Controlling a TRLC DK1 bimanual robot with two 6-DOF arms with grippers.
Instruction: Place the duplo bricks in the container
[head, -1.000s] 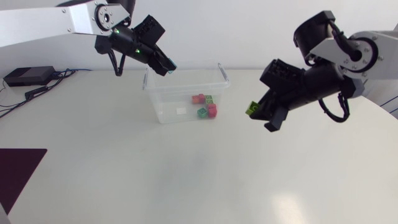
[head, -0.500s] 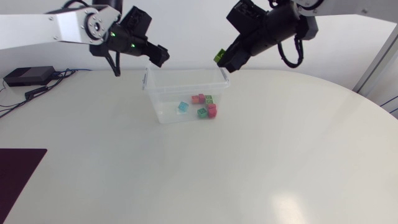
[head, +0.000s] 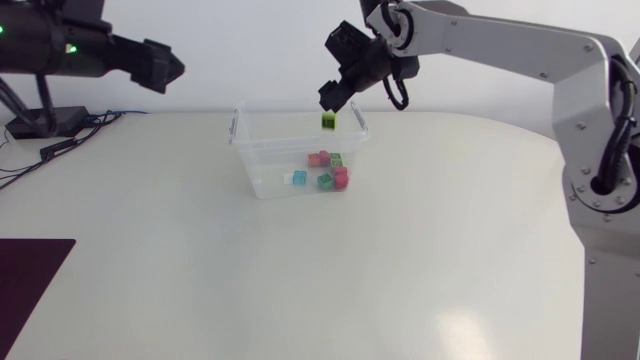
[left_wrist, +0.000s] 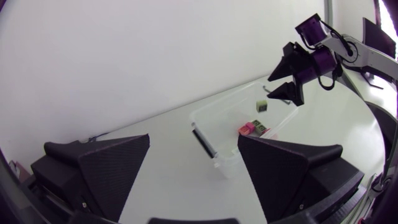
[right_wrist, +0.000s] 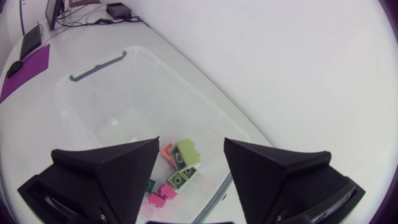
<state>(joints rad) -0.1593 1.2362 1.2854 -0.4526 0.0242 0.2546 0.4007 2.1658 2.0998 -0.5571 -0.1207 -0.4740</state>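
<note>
In the head view the right arm comes in from the right edge and arches across the top of the frame. Its right claw (head: 332, 99) sits at upper centre, over the far rim of the clear plastic container (head: 262, 175). The claw's fingers are spread apart and grip nothing. A lime-green duplo brick (head: 328, 120) is in mid-air just under the fingertips, touching neither finger, above the container's far right corner. The right wrist view shows the same brick below the gap between the two open fingers, over the container's inside.

More bricks lie on the container floor, right of centre. A red brick (head: 318, 158) and a green brick (head: 337, 159) sit side by side. Nearer the camera are a dark green brick (head: 326, 181) and a pink brick (head: 342, 177). A light blue brick (head: 299, 177) lies just to their left.

The left claw (left_wrist: 193, 144) is at the upper left of the head view, well apart from the container. Its fingers are wide open with nothing between them.

The container stands on the white worktop (head: 300, 280). A dark purple mat (head: 25, 280) lies at the lower left edge.
</note>
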